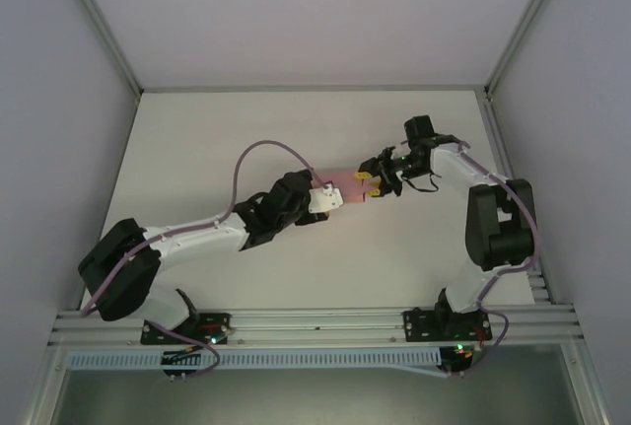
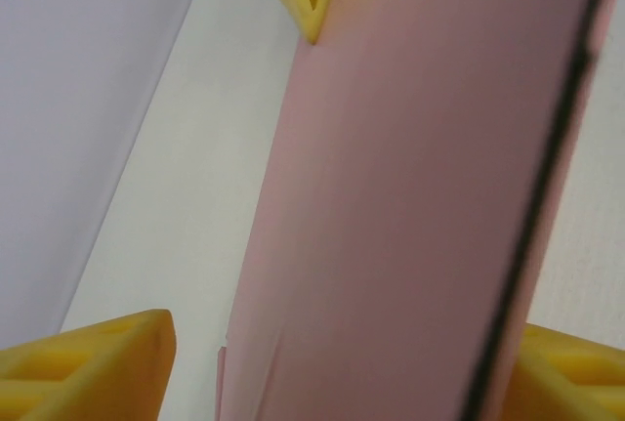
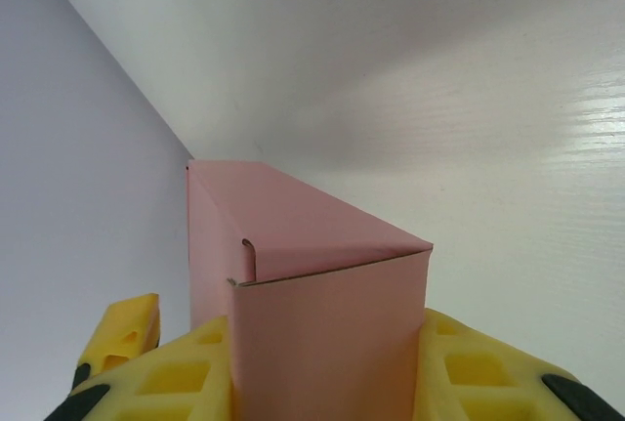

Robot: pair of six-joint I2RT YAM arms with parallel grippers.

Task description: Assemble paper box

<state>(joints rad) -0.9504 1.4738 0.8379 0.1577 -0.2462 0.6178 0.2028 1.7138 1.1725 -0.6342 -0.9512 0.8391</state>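
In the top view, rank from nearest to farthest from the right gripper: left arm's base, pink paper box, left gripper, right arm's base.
1. Pink paper box: held by the right gripper.
2. Left gripper: at the box's left end.
3. Right arm's base: near edge, right.
4. Left arm's base: near edge, left.

From my station I see a white desk (image 1: pixel 246 129), matte under the overhead camera and showing a faint streaked sheen where the right wrist camera looks across it. Pale grey panels close it in: a back wall (image 1: pixel 315 11), a left wall (image 1: pixel 49 119) and a right wall (image 1: pixel 582 80). A left post (image 1: pixel 99 21) and a right post (image 1: pixel 527 21), both aluminium, run up from the desk's far corners along the wall joints. A grooved aluminium rail (image 1: pixel 315 324) spans the near edge, with a pale slotted strip (image 1: pixel 315 358) just beneath it. Below that lies a dull grey surface (image 1: pixel 296 400); I cannot tell what it is.
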